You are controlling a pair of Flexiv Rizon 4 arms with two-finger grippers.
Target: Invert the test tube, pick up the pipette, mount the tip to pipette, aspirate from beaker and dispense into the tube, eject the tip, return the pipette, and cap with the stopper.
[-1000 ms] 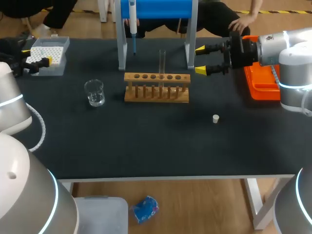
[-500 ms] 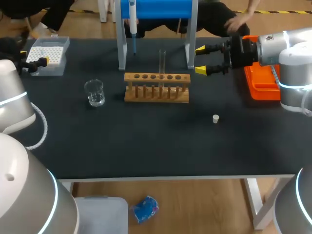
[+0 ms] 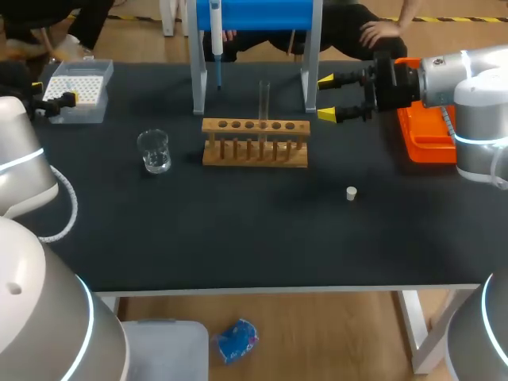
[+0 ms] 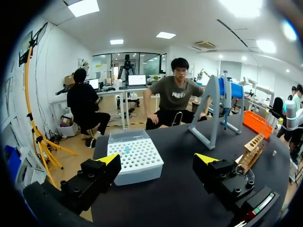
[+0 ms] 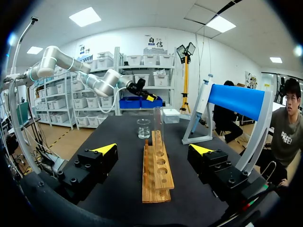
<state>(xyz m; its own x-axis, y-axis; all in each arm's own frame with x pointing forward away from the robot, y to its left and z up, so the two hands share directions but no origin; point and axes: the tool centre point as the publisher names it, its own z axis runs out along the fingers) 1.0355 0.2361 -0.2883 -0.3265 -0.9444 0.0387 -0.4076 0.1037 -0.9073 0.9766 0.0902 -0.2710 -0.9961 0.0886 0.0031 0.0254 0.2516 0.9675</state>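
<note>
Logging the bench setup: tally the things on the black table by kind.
Glassware: 2, clear glass beaker, tall clear test tube
Holders: 2, wooden tube rack, blue-topped stand
White pipette: 1
Clear plastic tip box: 1
Small white stopper: 1
Orange tray: 1
Total: 8

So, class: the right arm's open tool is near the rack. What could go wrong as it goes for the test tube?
The open right tool sits close to the metal leg of the blue pipette stand; swinging toward the tall clear glass test tube could clip that leg.
The tube stands high above the light wooden rack, so an off-centre grasp might tip the rack.
The small white stopper lies loose in front of the rack; a low sweep could knock it away.
</note>
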